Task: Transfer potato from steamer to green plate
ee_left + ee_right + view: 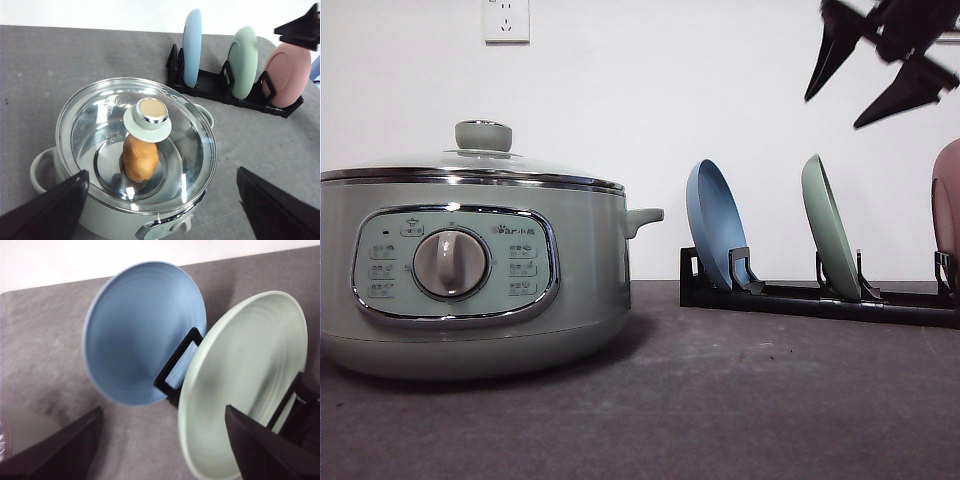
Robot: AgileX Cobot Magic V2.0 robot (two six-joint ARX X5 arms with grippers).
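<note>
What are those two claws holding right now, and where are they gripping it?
Nothing. The right gripper hangs open in the air above the green plate. The left gripper is open over the steamer, with the potato under the closed lid.

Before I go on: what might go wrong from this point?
The glass lid is on the steamer with the potato underneath; reaching in now would hit glass. The green plate stands on edge in the black rack beside the blue plate; the open right claw pulling it out might knock its neighbour.
</note>
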